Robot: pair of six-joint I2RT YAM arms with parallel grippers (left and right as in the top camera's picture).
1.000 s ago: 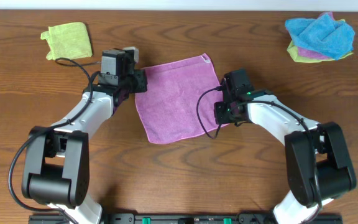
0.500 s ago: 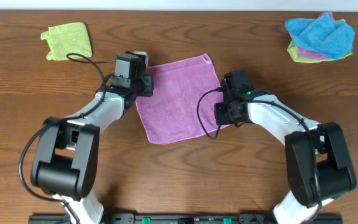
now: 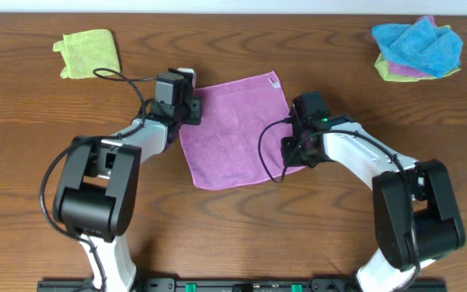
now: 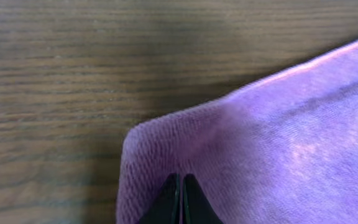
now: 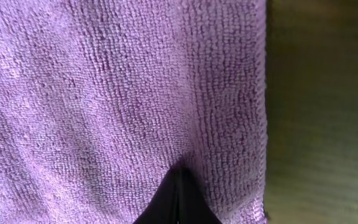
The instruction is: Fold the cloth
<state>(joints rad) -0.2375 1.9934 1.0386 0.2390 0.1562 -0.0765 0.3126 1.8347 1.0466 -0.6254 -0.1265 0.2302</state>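
Note:
The mauve cloth [image 3: 233,130] lies flat and slightly turned in the middle of the table, with its white tag [image 3: 275,79] at the far right corner. My left gripper [image 3: 191,113] is shut, and its tips rest on top of the cloth's left corner. In the left wrist view the closed tips [image 4: 181,182] sit on the cloth [image 4: 278,143] just inside its rounded corner. My right gripper [image 3: 292,150] is also shut, over the cloth's right edge. In the right wrist view its tips [image 5: 180,175] press on the cloth [image 5: 104,93] near the hem.
A lime-green cloth [image 3: 89,52] lies at the back left. A pile of blue, pink and green cloths [image 3: 418,47] sits at the back right. Bare wooden table [image 3: 233,235] surrounds the cloth.
My left gripper has moved down onto the cloth's left corner. The cloth has shifted slightly to the right. The right arm has barely moved.

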